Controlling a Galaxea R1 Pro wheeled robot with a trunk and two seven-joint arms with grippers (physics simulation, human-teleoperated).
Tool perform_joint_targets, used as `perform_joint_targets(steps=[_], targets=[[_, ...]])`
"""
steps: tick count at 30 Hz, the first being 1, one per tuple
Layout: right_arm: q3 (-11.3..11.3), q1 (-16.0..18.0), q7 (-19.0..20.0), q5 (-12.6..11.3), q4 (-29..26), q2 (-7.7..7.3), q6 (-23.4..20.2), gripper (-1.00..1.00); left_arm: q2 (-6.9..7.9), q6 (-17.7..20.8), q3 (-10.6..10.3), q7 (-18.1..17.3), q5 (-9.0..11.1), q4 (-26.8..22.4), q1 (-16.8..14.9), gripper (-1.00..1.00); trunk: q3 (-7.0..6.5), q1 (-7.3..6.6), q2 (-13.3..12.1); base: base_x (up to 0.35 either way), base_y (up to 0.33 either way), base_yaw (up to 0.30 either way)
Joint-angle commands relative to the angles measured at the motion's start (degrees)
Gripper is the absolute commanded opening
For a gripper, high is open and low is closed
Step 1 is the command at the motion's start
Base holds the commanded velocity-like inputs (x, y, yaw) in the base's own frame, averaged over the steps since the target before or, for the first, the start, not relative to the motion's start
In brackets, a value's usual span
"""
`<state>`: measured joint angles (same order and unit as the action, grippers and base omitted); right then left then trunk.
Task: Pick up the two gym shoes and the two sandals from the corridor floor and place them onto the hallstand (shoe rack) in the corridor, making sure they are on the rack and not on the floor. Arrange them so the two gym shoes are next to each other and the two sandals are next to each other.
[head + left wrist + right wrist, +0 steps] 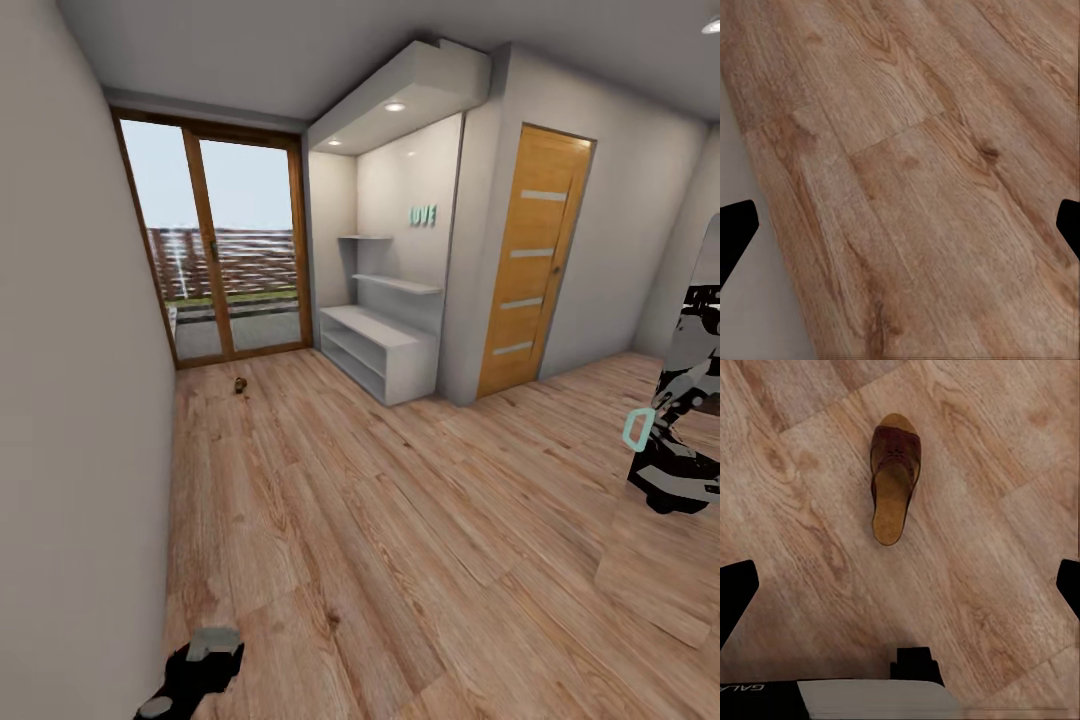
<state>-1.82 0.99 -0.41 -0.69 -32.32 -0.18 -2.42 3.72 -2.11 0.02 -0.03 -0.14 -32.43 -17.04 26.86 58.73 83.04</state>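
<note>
Corridor, head view: wood-plank corridor floor (400,540) running to a glazed double door (215,250) at the far end; orange panelled door (530,260) in the right-hand wall.

Hallstand (385,345): pale grey-white unit set in a lit alcove between the two doors; low base with open shelf levels, two upper shelves on the back panel; teal lettering (422,215) on the wall above; no footwear visible on it.

Small dark object (239,384): on the floor near the glazed door, well apart from the hallstand; too small to identify.

Sandal (895,480): dark brown strap, tan insole; lying sole-down on the floor, seen in the right wrist view, apart from the fingers.

Left tool (900,225): fingers at opposite edges of its wrist view, set wide, bare floor between; wall base alongside.

Right tool (900,585): fingers likewise wide, nothing held.
</note>
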Motion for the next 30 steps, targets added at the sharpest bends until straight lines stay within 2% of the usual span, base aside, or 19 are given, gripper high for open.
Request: perform_joint_targets(steps=[1,4,6,8,9,10,13,19,20,21,24,25,30], targets=[[0.0,0.4,-0.6,0.0,-0.2,0.01,-5.4,1.0,-1.24,4.4,0.0,0.0,0.0,0.0,-3.5,1.0,0.07,0.0,0.0,0.0,0.0,0.0],[0.0,1.4,-1.1,0.0,-1.2,0.01,-11.9,1.0,-2.52,6.5,0.0,0.0,0.1,0.0,-6.7,1.0,0.07,0.0,0.0,0.0,0.0,0.0],[0.0,3.7,-1.4,0.0,-4.2,0.01,-17.7,1.0,-3.87,7.6,0.0,-0.1,0.2,0.0,-9.8,1.0,0.07,0.0,0.0,0.0,0.0,0.0],[0.0,4.5,-1.4,0.0,-5.5,0.01,-19.6,1.0,-4.85,7.9,-0.1,-0.1,0.3,0.0,-11.4,1.0,0.07,0.0,0.0,0.0,0.0,0.0],[0.0,5.0,-1.4,0.0,-9.0,0.01,-20.5,1.0,-6.29,8.1,0.0,-0.1,0.4,-0.1,-12.5,1.0,0.07,0.0,0.0,0.0,0.0,0.0],[0.0,5.0,-1.3,0.0,-11.0,0.01,-20.7,1.0,-6.84,8.1,0.0,-0.1,0.4,-0.1,-13.0,1.0,0.07,0.0,0.0,0.0,0.0,0.0],[0.0,5.1,-1.1,0.0,-14.6,0.01,-20.9,1.0,-7.7,8.2,0.0,0.0,0.4,-0.1,-14.9,1.0,0.07,0.0,0.0,0.0,0.0,0.0],[0.1,5.1,-1.0,0.1,-16.5,0.03,-21.0,1.0,-7.82,8.3,0.0,0.1,0.5,0.0,-16.8,1.0,0.07,0.0,0.0,0.0,0.0,0.0],[0.3,5.2,-0.9,0.1,-16.9,0.03,-21.0,1.0,-6.74,8.3,0.1,0.1,0.4,-0.1,-17.1,1.0,0.07,0.0,0.0,0.0,0.0,0.0],[0.3,5.2,-0.9,0.1,-16.9,0.02,-21.0,1.0,-6.68,8.3,0.1,0.1,0.4,-0.1,-17.1,1.0,0.07,0.0,0.0,0.0,0.0,0.0],[0.2,5.1,-0.9,0.1,-16.8,0.01,-21.0,1.0,-6.64,8.3,0.1,0.1,0.4,-1.9,-17.3,1.0,0.07,0.0,0.0,0.0,0.0,0.0],[0.1,5.1,-0.8,0.0,-16.8,-0.05,-20.9,1.0,-6.67,8.3,0.0,0.0,0.7,-5.3,-17.3,1.0,0.07,0.0,0.0,0.0,0.0,0.0],[0.2,5.1,-0.9,0.1,-16.6,0.05,-20.9,1.0,-6.95,8.2,-0.4,0.0,0.6,-5.5,-17.3,1.0,0.07,0.0,0.0,0.0,0.0,-0.064]])
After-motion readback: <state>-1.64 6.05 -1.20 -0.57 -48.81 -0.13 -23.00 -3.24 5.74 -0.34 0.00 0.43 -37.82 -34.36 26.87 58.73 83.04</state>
